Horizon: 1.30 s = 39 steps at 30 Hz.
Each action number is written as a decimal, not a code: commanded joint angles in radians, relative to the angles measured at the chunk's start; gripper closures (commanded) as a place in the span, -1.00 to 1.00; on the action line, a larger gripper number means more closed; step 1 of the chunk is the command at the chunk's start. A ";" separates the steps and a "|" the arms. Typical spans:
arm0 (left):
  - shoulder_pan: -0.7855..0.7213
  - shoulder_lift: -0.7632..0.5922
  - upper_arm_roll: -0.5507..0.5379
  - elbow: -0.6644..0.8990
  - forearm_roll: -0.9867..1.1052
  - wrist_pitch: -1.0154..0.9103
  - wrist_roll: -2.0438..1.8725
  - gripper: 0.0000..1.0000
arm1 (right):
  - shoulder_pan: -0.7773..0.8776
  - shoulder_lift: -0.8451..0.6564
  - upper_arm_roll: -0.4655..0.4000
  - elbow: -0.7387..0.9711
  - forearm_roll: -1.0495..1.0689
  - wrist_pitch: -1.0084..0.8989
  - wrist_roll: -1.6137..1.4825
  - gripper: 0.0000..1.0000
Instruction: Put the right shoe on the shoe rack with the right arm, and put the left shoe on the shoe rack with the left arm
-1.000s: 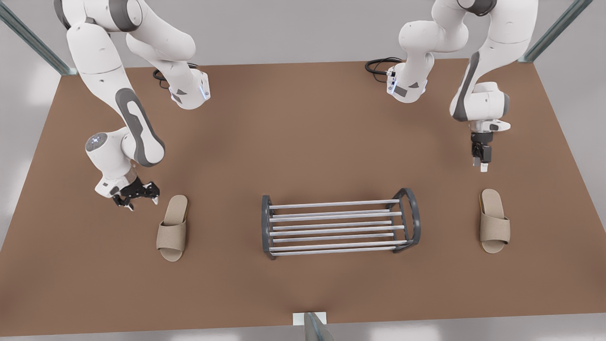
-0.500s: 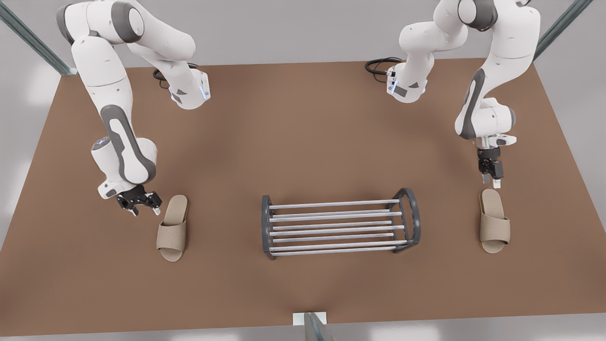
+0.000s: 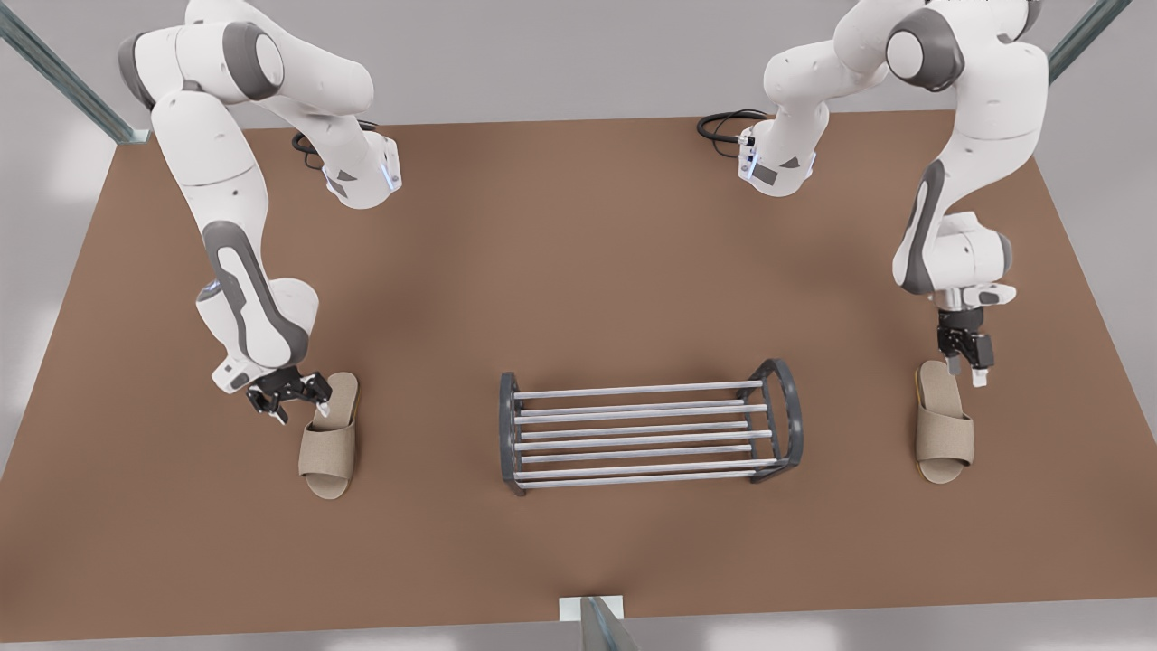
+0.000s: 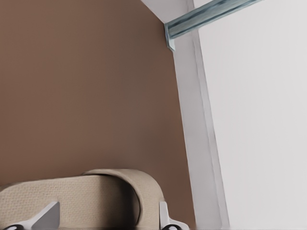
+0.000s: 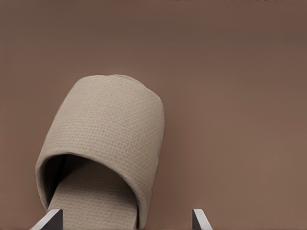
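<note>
1. Front view: the shoe rack sits mid-worktop with its bars running 9 to 3 o'clock. The left shoe is at its 9 o'clock and the right shoe at its 3, both well apart from it. Each shoe's long axis runs 12 to 6, toe at 6. The left gripper is tilted in at the left shoe's heel, and the right gripper hangs over the right shoe's heel. My guess is they go for the heels because the strap covers the toe half.
2. Left wrist view: the fingers are spread with the shoe's end between them, nothing pinched yet.
3. Right wrist view: the fingers are spread wide and the toe points away from the camera. The heel sits closer to one finger, so I'd want it centred before closing.
</note>
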 commanded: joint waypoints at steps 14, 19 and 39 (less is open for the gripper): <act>0.011 0.100 -0.043 0.117 0.008 0.016 -0.175 -1.00 | 0.022 0.086 -0.002 0.104 0.010 0.038 -0.200 -1.00; 0.017 0.135 -0.043 0.172 0.009 0.016 -0.175 -1.00 | 0.023 0.105 -0.002 0.129 0.010 0.038 -0.200 -1.00; 0.021 0.229 -0.078 0.309 0.009 0.018 -0.175 -1.00 | 0.035 0.172 -0.002 0.218 0.010 0.059 -0.197 -0.99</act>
